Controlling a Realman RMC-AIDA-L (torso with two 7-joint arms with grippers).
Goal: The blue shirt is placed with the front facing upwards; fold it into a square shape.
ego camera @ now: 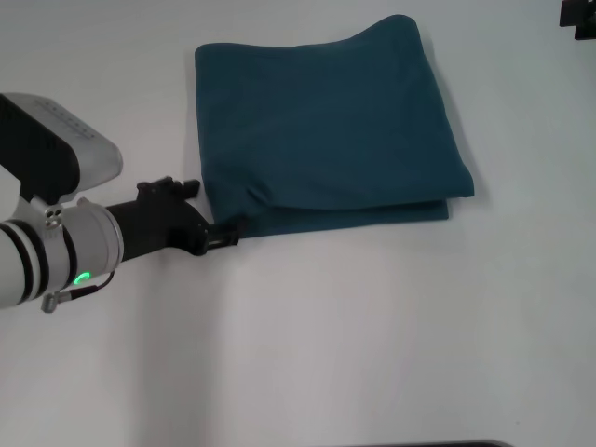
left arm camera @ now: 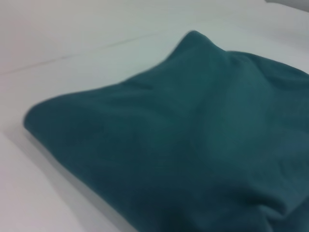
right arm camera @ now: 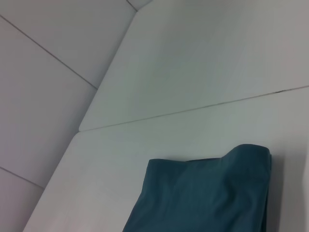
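Teal cotton, soft and limp, made up the blue shirt (ego camera: 326,130), which lay folded into a rough square on the far middle of the white worktop (ego camera: 372,335). It looked light and floppy, likely to sag and slide open if lifted by one point (the layered edge along its near side was already showing two tiers). A hold at a corner through all the layers, or a flat press on top, would probably suit it best.

The left gripper (ego camera: 223,233) sat low at the near left corner of the cloth, its fingers touching or just beside the hem; they stood apart and did not pinch the fabric. The right gripper just showed at the top right corner of the head view.

The worktop was smooth, matt and pale, with a thin seam across it, and pale panels lay beyond its edge.
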